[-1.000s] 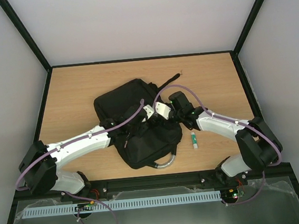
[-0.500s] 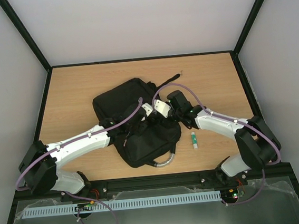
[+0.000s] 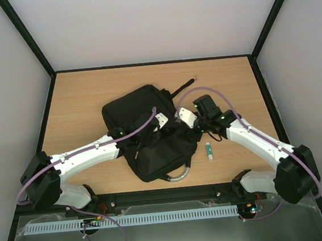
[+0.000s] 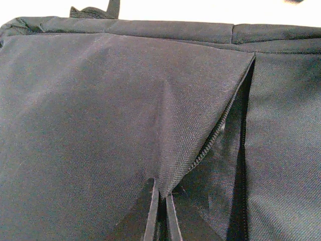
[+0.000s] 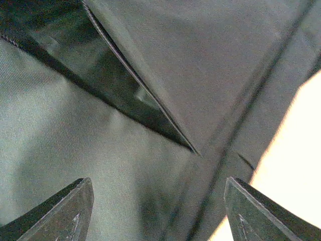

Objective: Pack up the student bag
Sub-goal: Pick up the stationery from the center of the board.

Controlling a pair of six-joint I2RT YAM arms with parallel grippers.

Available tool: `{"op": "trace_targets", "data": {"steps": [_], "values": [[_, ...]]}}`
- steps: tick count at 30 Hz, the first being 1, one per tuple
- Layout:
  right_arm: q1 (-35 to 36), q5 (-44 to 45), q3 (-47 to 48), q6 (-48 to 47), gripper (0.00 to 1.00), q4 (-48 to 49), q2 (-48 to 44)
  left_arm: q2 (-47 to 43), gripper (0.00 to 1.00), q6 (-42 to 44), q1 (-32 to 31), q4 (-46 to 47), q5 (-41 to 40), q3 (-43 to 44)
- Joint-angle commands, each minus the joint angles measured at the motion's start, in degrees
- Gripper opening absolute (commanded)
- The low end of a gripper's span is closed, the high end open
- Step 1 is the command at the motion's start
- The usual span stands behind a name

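Evidently the left pincer point(image 4: 160, 196) is there to hold the mouth open. Its jaws are pressed together on a fold of black cloth at the zip edge point(image 4: 216, 136) of the student bag point(image 3: 151, 138), drawing the flap up into a peak so that a gap shows beside the zip. The bag lies flat on the surface point(image 3: 84, 93), under both pincers, its grey loop handle point(image 3: 177, 174) on the side toward the arm bases. The right pincer point(image 5: 156, 193) hangs over the bag's right part, jaws well apart, nothing between them and touching nothing that I can see; beneath it the dark slit of the opening point(image 5: 120, 90) runs off to its upper left. A small green-and-white stick point(image 3: 209, 150) lies on the surface just beside the bag, nearer the bases than the right pincer and apart from it. Judging by the task, it is probably what goes in next.
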Motion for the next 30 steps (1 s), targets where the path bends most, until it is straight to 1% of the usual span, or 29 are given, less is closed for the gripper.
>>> {"op": "trace_targets", "data": {"steps": [1, 4, 7, 13, 18, 30], "values": [[-5.9, -4.3, -0.5, -1.8, 0.72, -13.8, -4.8, -0.6, 0.02, -0.1, 0.0, 0.7, 0.1, 1.4], [-9.2, -4.0, -1.3, -3.8, 0.72, -17.3, -7.0, -0.2, 0.02, 0.0, 0.0, 0.7, 0.7, 1.6], [-10.6, -0.5, -2.6, -4.0, 0.72, -20.0, -8.0, 0.0, 0.02, -0.1, 0.0, 0.4, 0.8, 1.8], [-12.0, 6.8, -4.4, -2.4, 0.70, -25.6, -5.6, -0.1, 0.03, -0.1, 0.0, 0.4, 0.8, 1.8], [-12.1, 9.0, -4.9, -1.9, 0.71, -29.4, -2.2, -0.1, 0.02, -0.1, 0.0, 0.3, 0.6, 1.9], [-12.2, 11.3, -8.4, -0.8, 0.70, -26.3, 3.9, -0.1, 0.02, 0.0, 0.0, 0.2, 0.8, 2.0]]}}
